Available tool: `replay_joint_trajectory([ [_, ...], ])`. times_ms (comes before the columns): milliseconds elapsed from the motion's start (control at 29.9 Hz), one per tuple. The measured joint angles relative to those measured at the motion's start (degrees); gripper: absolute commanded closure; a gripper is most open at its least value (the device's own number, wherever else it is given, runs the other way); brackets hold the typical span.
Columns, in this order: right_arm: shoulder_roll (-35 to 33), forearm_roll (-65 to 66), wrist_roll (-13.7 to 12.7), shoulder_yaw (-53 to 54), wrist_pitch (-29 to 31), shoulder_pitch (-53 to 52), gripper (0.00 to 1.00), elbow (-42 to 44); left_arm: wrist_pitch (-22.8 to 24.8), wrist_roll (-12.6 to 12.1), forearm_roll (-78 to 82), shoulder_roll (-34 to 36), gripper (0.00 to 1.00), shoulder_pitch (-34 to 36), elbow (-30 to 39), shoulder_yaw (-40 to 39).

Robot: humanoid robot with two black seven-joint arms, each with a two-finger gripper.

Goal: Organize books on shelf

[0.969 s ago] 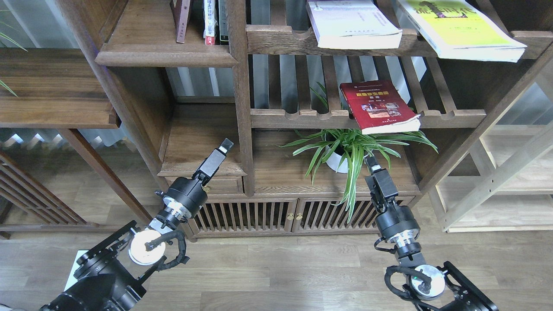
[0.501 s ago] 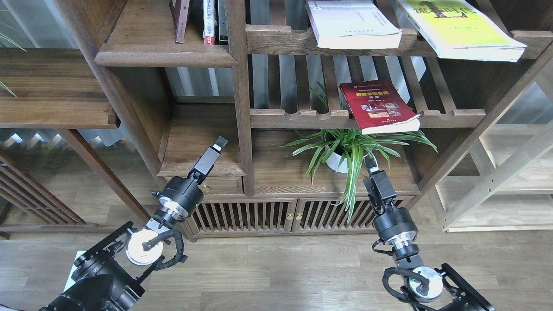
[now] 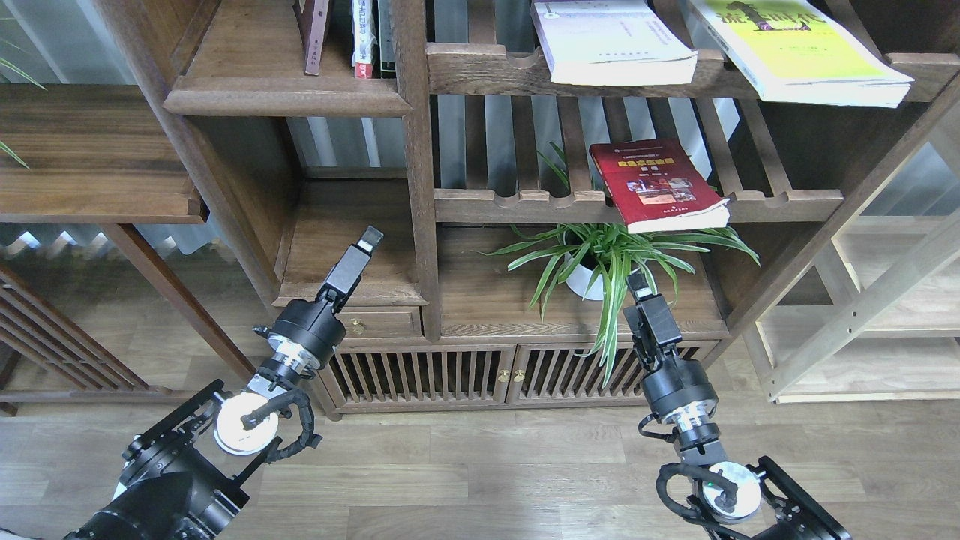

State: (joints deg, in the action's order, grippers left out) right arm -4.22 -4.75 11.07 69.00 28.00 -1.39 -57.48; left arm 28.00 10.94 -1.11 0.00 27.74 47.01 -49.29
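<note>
The red book [image 3: 656,184] lies flat on the lower slatted shelf, its corner over the front rail. The lavender-white book [image 3: 611,41] and the yellow-green book [image 3: 799,49] lie on the upper slatted shelf. The solid dark-brown shelf [image 3: 285,96] at upper left holds slim upright volumes [image 3: 360,37]. My left gripper [image 3: 367,241] points up in front of the lower left compartment and holds nothing I can see. My right gripper [image 3: 637,282] is among the plant's leaves, below the red book. Both are too thin and dark to tell the fingers apart.
A potted spider plant [image 3: 600,262] stands on the cabinet top under the red book. A lower solid board [image 3: 349,289] sits above a small drawer [image 3: 375,324]. A vertical post [image 3: 420,187] divides the compartments. A pale wood rack [image 3: 870,300] stands at right.
</note>
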Motion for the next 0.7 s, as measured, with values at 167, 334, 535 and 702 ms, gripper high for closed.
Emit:
replay_joint_trajectory([
  [167, 0.1, 0.0, 0.1, 0.0, 0.0, 0.1, 0.00, 0.0, 0.0, -0.1, 0.0, 0.0, 0.01, -0.5, 0.2, 0.1],
  [334, 0.1, 0.0, 0.0, 0.0, 0.0, 0.2, 0.00, 0.1, 0.0, -0.1, 0.0, 0.0, 0.01, -1.2, 0.3, 0.2],
  [535, 0.5, 0.0, 0.0, 0.0, 0.0, 0.2, 0.00, 0.2, 0.0, -0.1, 0.0, 0.0, 0.01, -1.4, 0.3, 0.2],
  [702, 0.7, 0.0, 0.0, 0.0, 0.0, 0.1, 0.00, 0.2, 0.0, -0.1, 0.0, 0.0, 0.01, -1.4, 0.3, 0.1],
])
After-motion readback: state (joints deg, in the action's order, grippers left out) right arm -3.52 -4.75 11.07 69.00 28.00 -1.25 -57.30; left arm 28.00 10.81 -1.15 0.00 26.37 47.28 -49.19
